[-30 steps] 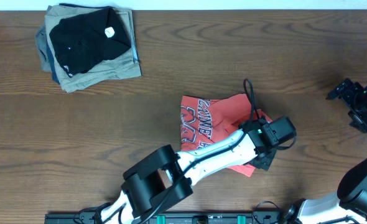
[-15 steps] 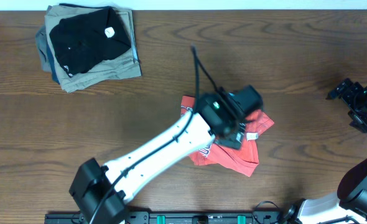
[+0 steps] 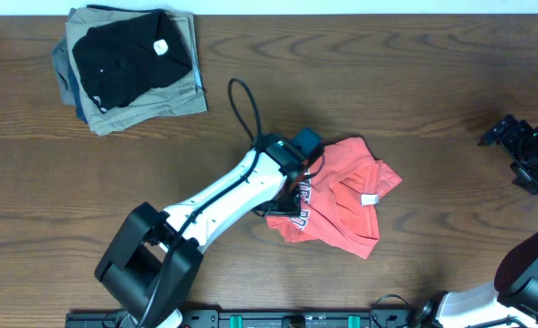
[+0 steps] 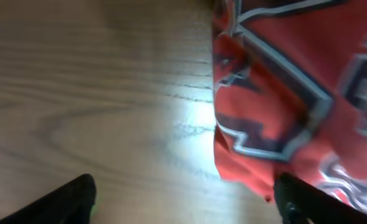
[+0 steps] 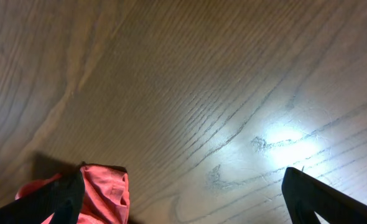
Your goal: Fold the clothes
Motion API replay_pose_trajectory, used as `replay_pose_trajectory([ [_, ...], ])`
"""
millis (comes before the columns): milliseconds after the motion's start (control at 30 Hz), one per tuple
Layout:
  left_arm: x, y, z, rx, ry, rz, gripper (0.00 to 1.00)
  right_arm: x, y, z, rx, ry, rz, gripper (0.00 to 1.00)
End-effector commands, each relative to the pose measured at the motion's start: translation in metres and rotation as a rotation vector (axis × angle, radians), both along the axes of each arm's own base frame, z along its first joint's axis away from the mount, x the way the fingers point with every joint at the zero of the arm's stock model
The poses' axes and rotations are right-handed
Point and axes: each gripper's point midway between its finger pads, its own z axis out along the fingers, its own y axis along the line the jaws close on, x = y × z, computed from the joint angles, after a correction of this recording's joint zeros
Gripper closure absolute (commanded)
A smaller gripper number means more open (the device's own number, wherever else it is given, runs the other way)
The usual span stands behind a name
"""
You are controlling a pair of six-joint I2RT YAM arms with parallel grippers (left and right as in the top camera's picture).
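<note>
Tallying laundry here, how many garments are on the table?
4: a red T-shirt at centre; a black top, a khaki piece and a blue piece stacked at top left. The stack may hide more.

Red-orange T-shirt (image 3: 342,202) — white, dark-outlined lettering (image 3: 303,214) — on a brown wood-grain table (image 3: 387,82)

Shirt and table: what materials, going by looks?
Shirt: soft matte knit, likely cotton; it bunches and creases. Lettering looks like flat print, white with dark outlines. Table: wood grain, perhaps laminate or sealed wood; semi-gloss, with lamp glare in both wrist views.
</note>
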Motion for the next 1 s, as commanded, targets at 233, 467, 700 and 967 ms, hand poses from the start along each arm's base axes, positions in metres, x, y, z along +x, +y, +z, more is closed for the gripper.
replay_pose_trajectory([
  [233, -0.004, -0.017, -0.025, -0.103, 0.012, 0.015, 0.11, 0.000, -0.005, 0.009, -0.023, -0.020, -0.008, 0.01],
  [467, -0.002, -0.018, -0.025, -0.109, 0.006, 0.006, 0.27, 0.000, -0.005, 0.009, -0.023, -0.020, -0.008, 0.01],
  [700, -0.010, -0.018, -0.025, -0.113, 0.046, 0.010, 0.58, 0.000, -0.005, 0.009, -0.023, -0.020, -0.008, 0.01],
  [967, -0.018, -0.018, -0.024, -0.122, 0.085, 0.014, 0.94, 0.000, -0.005, 0.009, -0.023, -0.020, -0.008, 0.01],
])
